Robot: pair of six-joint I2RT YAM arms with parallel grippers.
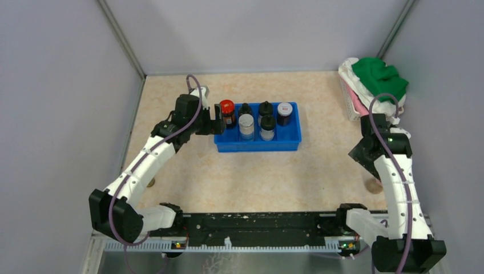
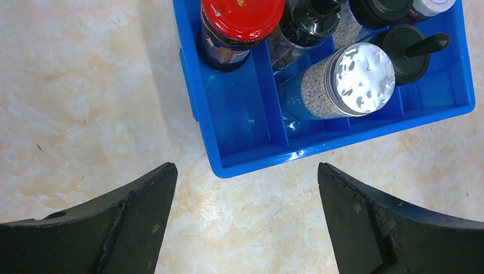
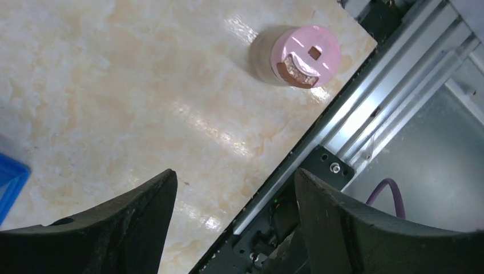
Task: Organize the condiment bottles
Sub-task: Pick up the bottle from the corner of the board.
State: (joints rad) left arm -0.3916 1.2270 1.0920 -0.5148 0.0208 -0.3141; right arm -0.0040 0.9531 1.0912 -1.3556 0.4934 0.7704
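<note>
Several condiment bottles stand in the blue tray [image 1: 285, 144]: a red-capped jar [image 1: 227, 107], a silver-lidded jar of white beads [image 1: 246, 122], black-capped bottles [image 1: 265, 108] and a dark one with a pale cap [image 1: 284, 108]. My left gripper [image 2: 245, 171] is open just outside the tray's left end [image 2: 240, 162], over bare table, with the red-capped jar [image 2: 242, 14] and the silver-lidded jar [image 2: 365, 77] beyond it. A pink-capped bottle [image 3: 305, 57] stands alone near the table's front right edge. My right gripper [image 3: 235, 174] is open above that edge, short of the bottle and holding nothing.
A basket of green and white cloths [image 1: 374, 80] sits at the back right. A metal rail [image 3: 365, 108] runs along the near table edge. Walls close in the left, back and right. A small round brownish thing [image 1: 150, 182] peeks out beside the left arm.
</note>
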